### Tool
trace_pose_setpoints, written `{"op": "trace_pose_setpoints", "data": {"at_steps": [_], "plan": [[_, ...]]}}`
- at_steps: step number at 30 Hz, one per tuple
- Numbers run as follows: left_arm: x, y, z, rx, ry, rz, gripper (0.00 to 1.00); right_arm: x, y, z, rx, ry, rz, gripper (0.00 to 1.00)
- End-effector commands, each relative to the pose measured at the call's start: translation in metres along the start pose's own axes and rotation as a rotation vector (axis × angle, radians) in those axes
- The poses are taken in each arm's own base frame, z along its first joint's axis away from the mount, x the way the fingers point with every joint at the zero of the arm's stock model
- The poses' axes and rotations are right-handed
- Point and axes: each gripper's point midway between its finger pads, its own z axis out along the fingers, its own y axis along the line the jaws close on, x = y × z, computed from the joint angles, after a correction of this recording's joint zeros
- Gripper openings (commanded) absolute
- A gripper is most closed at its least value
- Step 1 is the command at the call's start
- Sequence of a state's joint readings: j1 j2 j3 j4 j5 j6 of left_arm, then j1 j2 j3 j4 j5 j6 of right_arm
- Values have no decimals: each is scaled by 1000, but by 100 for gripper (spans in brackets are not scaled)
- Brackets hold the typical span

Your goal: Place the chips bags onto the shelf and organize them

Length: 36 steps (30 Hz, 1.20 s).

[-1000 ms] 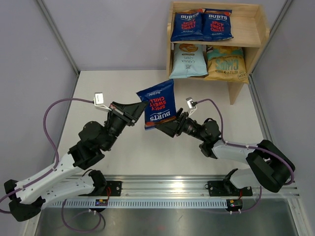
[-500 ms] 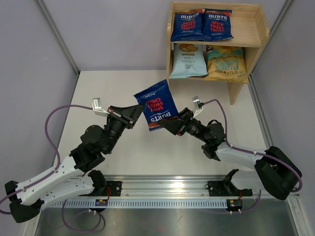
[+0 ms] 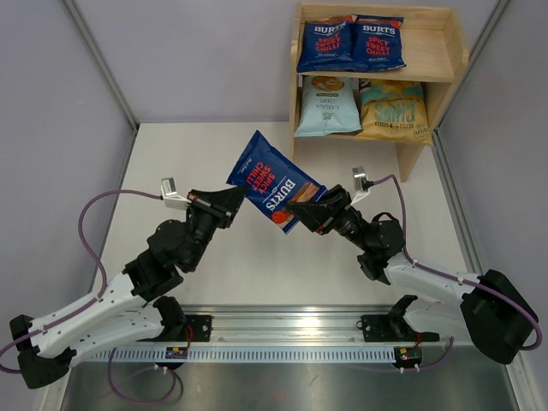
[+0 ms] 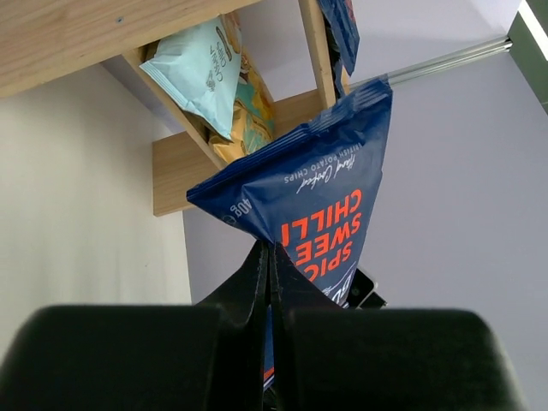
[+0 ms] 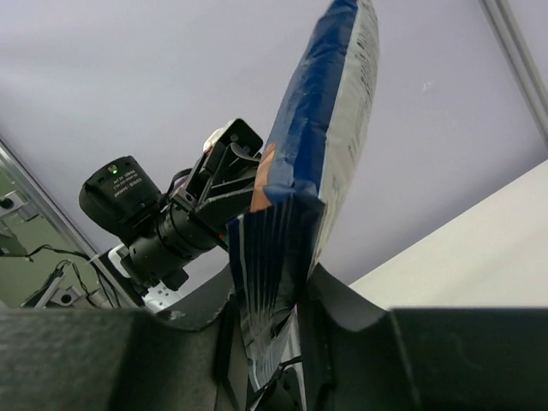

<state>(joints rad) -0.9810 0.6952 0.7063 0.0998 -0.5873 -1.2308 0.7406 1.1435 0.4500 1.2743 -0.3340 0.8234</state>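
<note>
Hanging in mid-air between the two arms, the third Burts bag was well short of the wooden shelf, which stood at the far right corner of the table. The right gripper was clamped on the bag's crimped lower end, its fingers pressed to either face of the seal in the right wrist view. The left gripper met the bag's side edge with its fingers drawn together to a thin slit. It appeared to nip the film there, though the left wrist view left the bite itself hard to read.

Seen from above, the bag's long axis slanted from far left to near right, free end pointing away from the arms, held end toward the right arm. The shelf lay beyond and to the right of the bag, so the right arm was judged the nearer carrier.

Five bags were counted: three dark blue, one light blue, one yellow-gold. The left upper bag and the right upper bag, both dark blue, lay side by side on the top tier, with bare board to their right. The light blue bag and the yellow-gold bag sat side by side on the lower tier. One shelf, two tiers, two arms.
</note>
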Motion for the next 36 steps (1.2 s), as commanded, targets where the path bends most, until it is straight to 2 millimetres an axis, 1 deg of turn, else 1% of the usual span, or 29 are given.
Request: {"op": "trace_pose_setpoints", "data": {"at_steps": [1,3,4,5,7,8,9,11,13,14,16,17,18,19,21,22,23,24,25,26,28,29,30,31,32,33,34,35,36], "plan": [[-6,2,1,6,-39,-11,0,-38,26,5,-54,-138,-90,29],[-8,4,0,-1,-51,6,0,-38,18,5,-3,-124,-95,18],[-10,3,0,0,-58,14,0,-37,15,6,21,-114,-104,16],[-14,2,-1,-6,-66,42,8,-33,3,8,86,-83,-93,13],[-21,5,-2,-27,-98,74,30,-40,4,8,115,-82,-121,9],[-26,11,-3,-58,-120,105,42,-41,-1,8,154,-74,-122,7],[-30,11,-4,-63,-131,116,45,-47,2,7,166,-82,-140,5],[-38,16,-7,-84,-162,140,55,-54,-8,9,247,-67,-176,2],[-42,21,-9,-100,-179,152,61,-62,-7,10,274,-58,-222,2],[-46,28,-13,-123,-188,178,64,-67,-5,13,285,-46,-230,2],[-50,34,-15,-145,-198,223,76,-78,-5,14,306,-47,-257,1],[-53,44,-18,-188,-202,277,80,-87,-2,17,320,-43,-260,1],[-54,48,-19,-208,-201,312,89,-100,-7,15,345,-59,-271,1],[-56,54,-22,-247,-187,372,93,-116,2,21,330,-75,-274,1],[-57,60,-24,-286,-172,442,99,-129,-3,22,353,-66,-270,1],[-58,63,-25,-300,-162,477,99,-147,-8,21,376,-88,-268,0],[-59,68,-29,-331,-142,531,99,-161,4,28,350,-76,-272,0],[-59,70,-31,-347,-131,560,99,-166,2,34,339,-67,-261,0],[-60,71,-32,-353,-120,586,99,-193,16,40,304,-90,-300,0],[-60,72,-36,-360,-90,640,99,-196,3,44,337,-68,-277,0],[-62,72,-40,-362,-62,690,99,-216,4,49,342,-84,-285,0],[-61,74,-44,-367,-27,746,99,-241,9,50,372,-122,-307,0],[-63,69,-46,-359,-16,764,99,-251,-6,52,417,-135,-296,1],[-65,71,-51,-371,13,821,99,-272,2,56,426,-181,-286,1],[-65,71,-53,-372,39,847,99,-283,-6,53,452,-196,-271,1],[-69,62,-56,-364,46,857,99,-299,-27,48,500,-230,-229,0],[-70,68,-63,-393,89,912,99,-316,-25,48,509,-271,-219,0],[-66,68,-67,-392,138,931,99,-327,-33,43,533,-303,-195,0],[-66,65,-71,-392,170,946,99,-342,-52,35,571,-354,-139,0]]}}
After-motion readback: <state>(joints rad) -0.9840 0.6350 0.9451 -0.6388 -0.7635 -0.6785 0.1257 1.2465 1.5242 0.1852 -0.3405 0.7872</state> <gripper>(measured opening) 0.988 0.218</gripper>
